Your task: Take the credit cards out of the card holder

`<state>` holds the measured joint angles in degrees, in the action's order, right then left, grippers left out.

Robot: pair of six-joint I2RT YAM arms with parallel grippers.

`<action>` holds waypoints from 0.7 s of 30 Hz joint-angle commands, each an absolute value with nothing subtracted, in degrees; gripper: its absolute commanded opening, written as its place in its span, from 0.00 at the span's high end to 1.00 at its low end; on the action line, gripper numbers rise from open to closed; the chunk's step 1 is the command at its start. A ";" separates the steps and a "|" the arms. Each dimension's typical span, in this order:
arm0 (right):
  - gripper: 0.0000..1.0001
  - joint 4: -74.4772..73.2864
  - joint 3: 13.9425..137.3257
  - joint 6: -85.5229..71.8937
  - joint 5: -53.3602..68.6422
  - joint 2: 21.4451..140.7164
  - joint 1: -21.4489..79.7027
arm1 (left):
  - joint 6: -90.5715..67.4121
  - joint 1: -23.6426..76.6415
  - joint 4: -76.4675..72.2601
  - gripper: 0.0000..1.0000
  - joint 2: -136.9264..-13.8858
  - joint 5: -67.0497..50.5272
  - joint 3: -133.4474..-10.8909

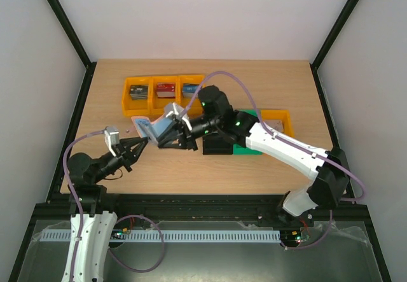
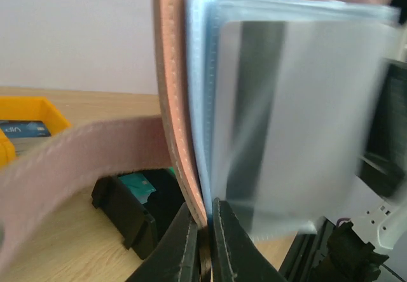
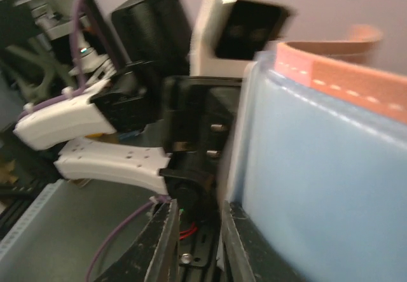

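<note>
**Card holder (image 1: 152, 128) clamped on edge, one card exposed**

The card holder is above the bench (image 1: 191, 174). Its reddish leather edge is clamped in the closed left fingers (image 2: 184, 244) and rises upright from them. A grey credit card (image 2: 292, 123) sits in the blue sleeves (image 2: 200, 72), its long axis along its dark stripe (image 2: 257, 104), beside the right fingers (image 3: 164, 244). These stand slightly apart, and I cannot tell whether they grip anything. The card is probably light, stiff and slick, so pinch its free edge.

Card holder (image 2: 170, 104): reddish-brown outside with pale stitching, pale blue inside. Silver-grey card (image 2: 311, 116) with dark stripe. Yellow bins (image 1: 127, 97).
</note>
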<state>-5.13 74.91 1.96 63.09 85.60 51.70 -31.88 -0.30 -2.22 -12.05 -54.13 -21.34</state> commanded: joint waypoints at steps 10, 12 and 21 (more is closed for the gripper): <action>0.72 3.03 71.32 -4.09 49.66 83.64 58.20 | -30.54 0.09 -3.91 0.98 -12.01 -54.53 -21.31; 0.71 3.67 70.67 -5.33 42.97 82.73 58.18 | -30.48 0.09 -3.66 0.98 -11.64 -54.66 -21.28; 0.71 6.78 67.35 -6.28 46.99 78.00 54.91 | -29.54 0.09 -3.52 0.98 -10.84 -54.46 -21.21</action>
<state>1.58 69.52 -4.19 46.30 82.50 57.32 -30.96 -0.16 -1.80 -11.90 -53.60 -21.30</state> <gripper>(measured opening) 0.293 0.051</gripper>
